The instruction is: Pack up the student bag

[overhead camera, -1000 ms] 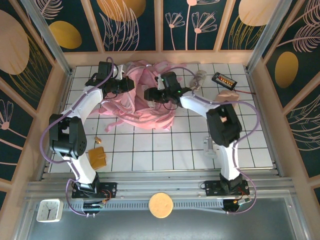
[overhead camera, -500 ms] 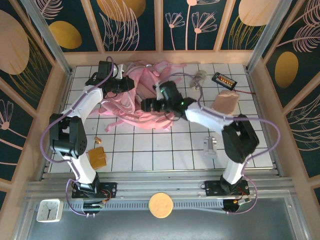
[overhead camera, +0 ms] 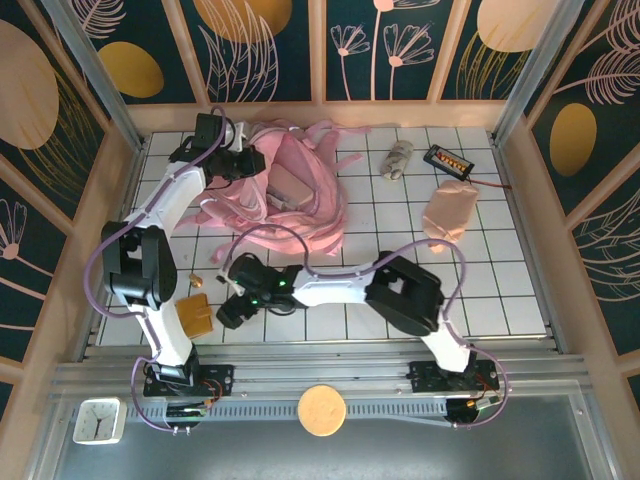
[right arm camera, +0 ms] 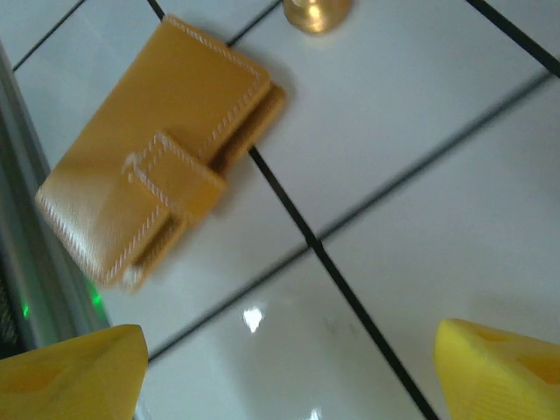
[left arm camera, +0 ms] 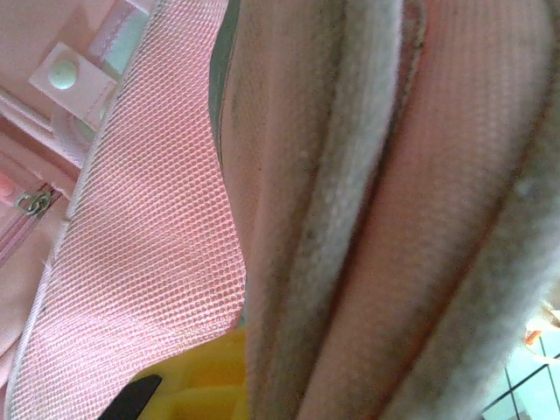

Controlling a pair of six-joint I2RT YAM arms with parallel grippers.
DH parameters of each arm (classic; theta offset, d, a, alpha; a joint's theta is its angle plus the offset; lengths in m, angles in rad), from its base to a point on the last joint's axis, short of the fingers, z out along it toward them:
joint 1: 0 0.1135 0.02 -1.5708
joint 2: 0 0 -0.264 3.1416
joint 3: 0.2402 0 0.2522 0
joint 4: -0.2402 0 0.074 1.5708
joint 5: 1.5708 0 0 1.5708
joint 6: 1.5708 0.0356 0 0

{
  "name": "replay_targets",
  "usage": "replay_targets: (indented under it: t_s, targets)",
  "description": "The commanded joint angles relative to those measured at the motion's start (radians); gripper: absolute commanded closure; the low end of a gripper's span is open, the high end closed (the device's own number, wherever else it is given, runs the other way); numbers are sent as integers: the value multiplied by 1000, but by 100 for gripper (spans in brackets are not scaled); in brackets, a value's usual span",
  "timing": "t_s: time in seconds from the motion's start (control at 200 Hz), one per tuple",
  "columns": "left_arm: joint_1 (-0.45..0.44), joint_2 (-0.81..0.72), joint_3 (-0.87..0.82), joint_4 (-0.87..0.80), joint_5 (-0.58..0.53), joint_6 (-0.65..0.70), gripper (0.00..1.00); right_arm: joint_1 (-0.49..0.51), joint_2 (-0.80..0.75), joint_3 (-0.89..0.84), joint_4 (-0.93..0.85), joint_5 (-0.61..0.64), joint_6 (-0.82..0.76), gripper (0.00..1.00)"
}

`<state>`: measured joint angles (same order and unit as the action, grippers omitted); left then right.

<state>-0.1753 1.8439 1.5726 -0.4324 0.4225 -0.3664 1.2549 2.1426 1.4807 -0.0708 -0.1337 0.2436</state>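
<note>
Jaws: R pair (right arm camera: 284, 372) spread over 1 tan wallet (right arm camera: 157, 149), L pair (overhead camera: 250, 165) pinching 1 student bag (overhead camera: 325, 200).

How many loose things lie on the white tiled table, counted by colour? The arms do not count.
Pink: 1, the student bag
Golden brown: 2, the wallet and the small brass piece
Beige: 1, the soft pouch
Black: 1, the small device
Pale grey: 1, the small roll
Clear: 1, the small piece hidden under the right arm
Total: 7
</note>
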Motion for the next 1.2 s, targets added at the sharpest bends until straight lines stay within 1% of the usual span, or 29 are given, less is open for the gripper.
replay_targets:
  t_s: [0.0, 0.125, 0.21, 0.295, 0.38, 0.57, 0.611, 0.736, 0.856, 0.901, 0.981, 1.026, 1.096, 1.166, 1.196]
  targets:
    - [24, -79, -32, 65, -23, 30, 100, 28, 78, 156, -11, -21, -9, 15]
    - [25, -95, -44, 55, -20, 38, 100, 51, 153, 275, -50, -24, -2, 14]
    - [29, -101, -48, 53, -18, 40, 100, 54, 195, 335, -80, -37, 27, 14]
    - [32, -108, -51, 54, -13, 41, 100, 52, 237, 386, -138, -24, 58, 14]
    - [33, -117, -61, 58, -10, 38, 100, 52, 261, 414, -196, 4, 86, 14]
    - [37, -124, -83, 60, -8, 42, 100, 55, 288, 441, -245, 26, 132, 14]
    - [38, -153, -86, 60, -8, 42, 100, 55, 297, 452, -260, 26, 138, 14]
    - [40, -160, -93, 63, -4, 39, 100, 57, 337, 495, -293, -8, 146, 17]
    - [40, -163, -97, 65, -5, 40, 100, 69, 349, 504, -276, -36, 133, 23]
    - [41, -164, -101, 64, -5, 40, 100, 70, 361, 518, -289, -38, 128, 26]
    - [42, -164, -106, 67, -2, 41, 100, 69, 380, 539, -323, -29, 121, 32]
    - [43, -164, -108, 67, -3, 42, 100, 69, 382, 538, -337, -19, 114, 40]
    - [44, -164, -109, 65, -2, 45, 100, 68, 377, 527, -340, -5, 99, 58]
    - [46, -167, -112, 64, -2, 46, 100, 67, 367, 516, -334, 8, 94, 62]
    - [48, -167, -112, 65, -2, 47, 100, 66, 363, 514, -333, 12, 91, 68]
